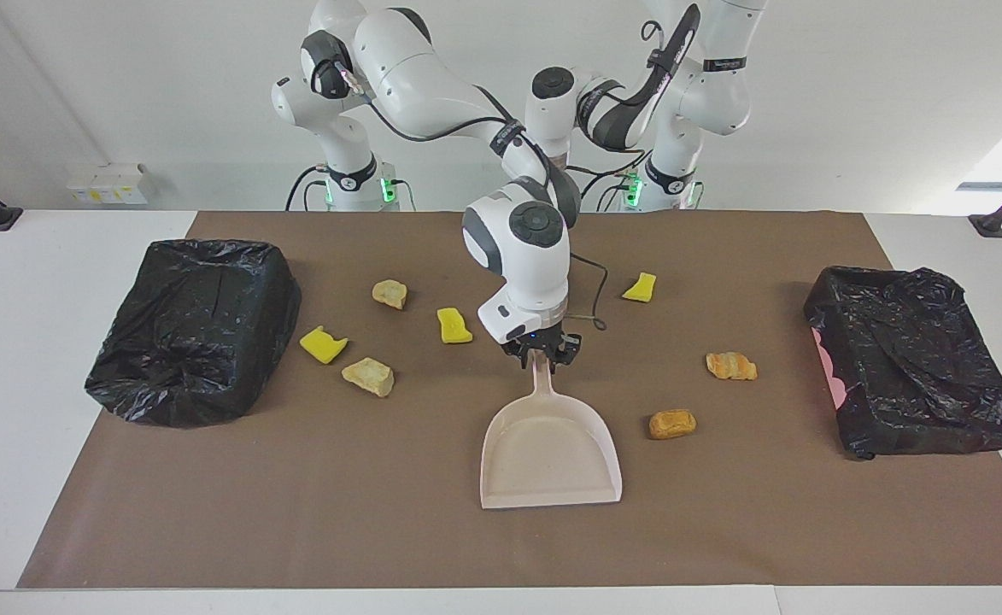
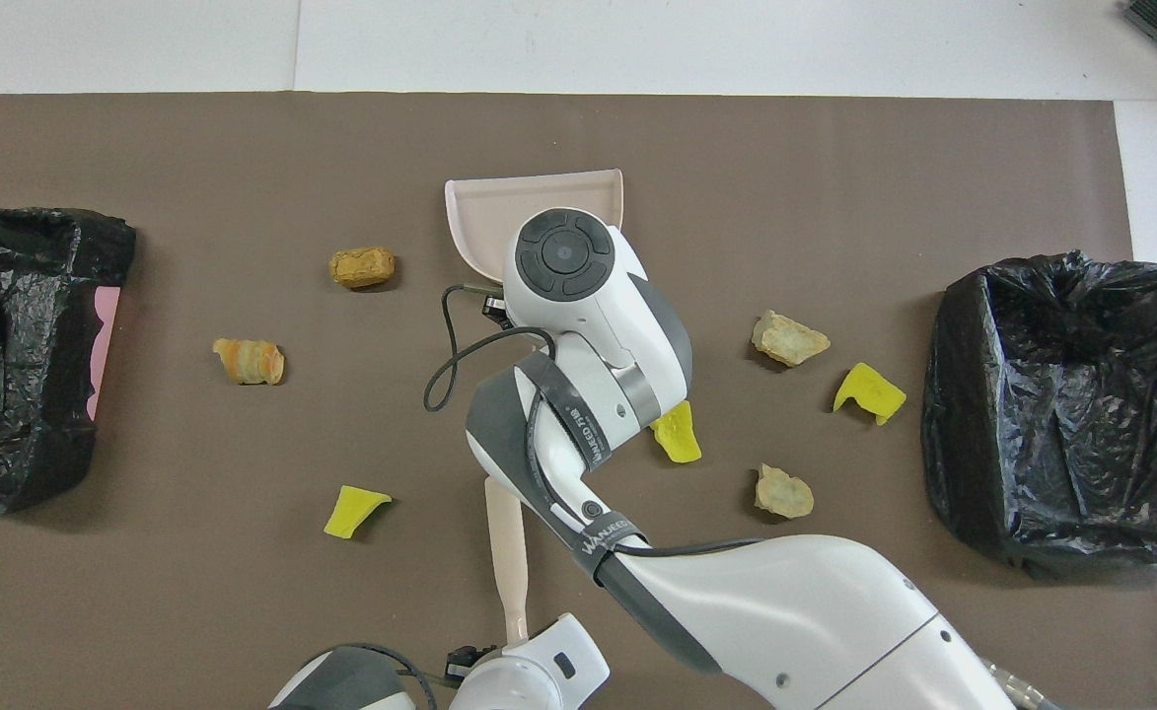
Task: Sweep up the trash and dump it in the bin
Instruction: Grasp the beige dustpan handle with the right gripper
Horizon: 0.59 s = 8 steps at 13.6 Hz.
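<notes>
The trash is seven small scraps scattered on the brown mat (image 1: 295, 521) that covers the bench, all lying loose and well apart from each other. Three are bright yellow sponge pieces with cut, notched edges (image 1: 323, 344) (image 1: 454, 325) (image 1: 640, 288). Two are pale tan lumps that look like rough stone (image 1: 389, 293) (image 1: 369, 376). Two are orange-brown pieces like crusty bread (image 1: 731, 366) (image 1: 671, 424).

The tan lumps and two of the sponges lie in the middle band of the frame toward the right arm's end, near a bin lined with a black bag (image 1: 197, 329). The bread pieces lie toward the left arm's end, between the dustpan (image 1: 552, 453) and a second black-bagged bin (image 1: 911, 367) with a pink edge showing.

The right claw (image 1: 543, 352) is at the centre of the frame, closing on the top of the dustpan's handle. The beige pan lies flat on the mat, its mouth pointing away from the robots, and holds no scraps.

The left claw (image 2: 504, 656) is at the bottom middle of the overhead view, where a pale stick-like handle (image 2: 505, 552) meets it; whether it grips that handle I cannot tell.
</notes>
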{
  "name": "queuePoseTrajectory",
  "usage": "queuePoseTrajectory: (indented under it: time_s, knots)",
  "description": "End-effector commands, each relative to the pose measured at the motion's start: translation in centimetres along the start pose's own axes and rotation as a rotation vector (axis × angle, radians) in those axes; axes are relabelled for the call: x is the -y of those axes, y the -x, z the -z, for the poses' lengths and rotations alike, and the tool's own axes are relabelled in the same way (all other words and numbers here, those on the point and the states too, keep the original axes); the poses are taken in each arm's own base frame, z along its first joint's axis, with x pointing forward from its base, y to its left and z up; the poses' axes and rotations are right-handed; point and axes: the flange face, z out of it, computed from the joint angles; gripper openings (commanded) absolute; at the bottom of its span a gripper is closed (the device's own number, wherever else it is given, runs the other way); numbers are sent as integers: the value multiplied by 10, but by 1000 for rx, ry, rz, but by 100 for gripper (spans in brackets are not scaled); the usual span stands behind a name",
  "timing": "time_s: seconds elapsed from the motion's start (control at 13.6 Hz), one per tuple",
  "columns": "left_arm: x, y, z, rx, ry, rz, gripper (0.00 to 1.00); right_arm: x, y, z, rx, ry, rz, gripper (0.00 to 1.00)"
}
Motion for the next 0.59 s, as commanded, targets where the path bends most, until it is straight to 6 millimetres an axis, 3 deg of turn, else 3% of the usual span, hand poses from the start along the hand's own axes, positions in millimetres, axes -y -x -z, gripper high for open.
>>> queuePoseTrajectory:
  time_s: [0.0,0.15,0.37,0.52]
  knots:
    - [3,-1,-2,15,-8,12,15,-1,-6,-1,-19,-1,29,0]
    - [4,-3,1,23,-19,15,0,-6,-12,4,-23,-3,27,0]
    - [13,-20,17,40,-29,49,0,-19,-24,18,-30,-3,74,0]
    - [19,-24,24,32,-28,57,0,-23,-27,38,-50,-8,140,0]
